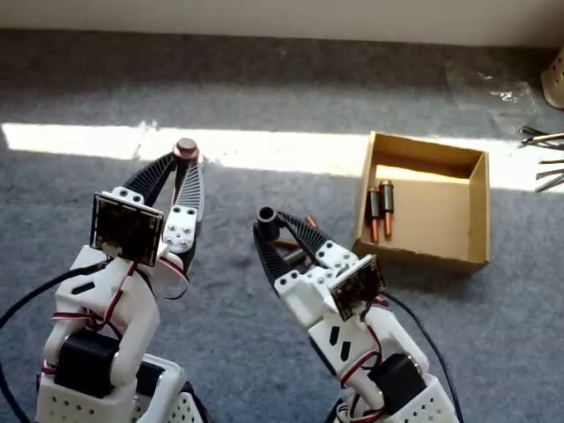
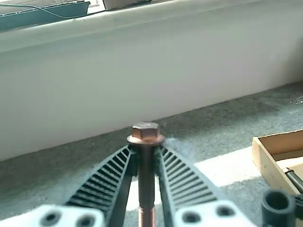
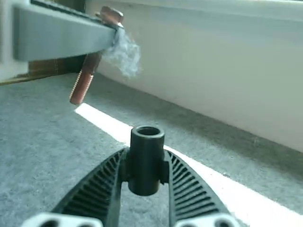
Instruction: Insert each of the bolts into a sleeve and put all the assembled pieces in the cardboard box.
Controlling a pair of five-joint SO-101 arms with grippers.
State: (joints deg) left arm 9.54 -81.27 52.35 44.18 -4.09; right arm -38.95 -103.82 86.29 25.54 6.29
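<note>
Bolt (image 2: 146,163), pinched below its head by the left gripper (image 1: 185,166), hangs off the carpet (image 1: 264,88) near the sleeve (image 3: 147,158), which the right gripper (image 1: 275,231) clamps open end outward, apparently ready for mating.

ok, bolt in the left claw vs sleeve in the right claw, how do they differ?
Colour: the bolt is copper, the sleeve black.
Shape: the bolt is a slim threaded shank with a flanged hex head; the sleeve is a thick hollow tube, open end showing.
Shared: both clamped at claw tips, bolt in the left claw, sleeve in the right claw, not yet joined.
</note>
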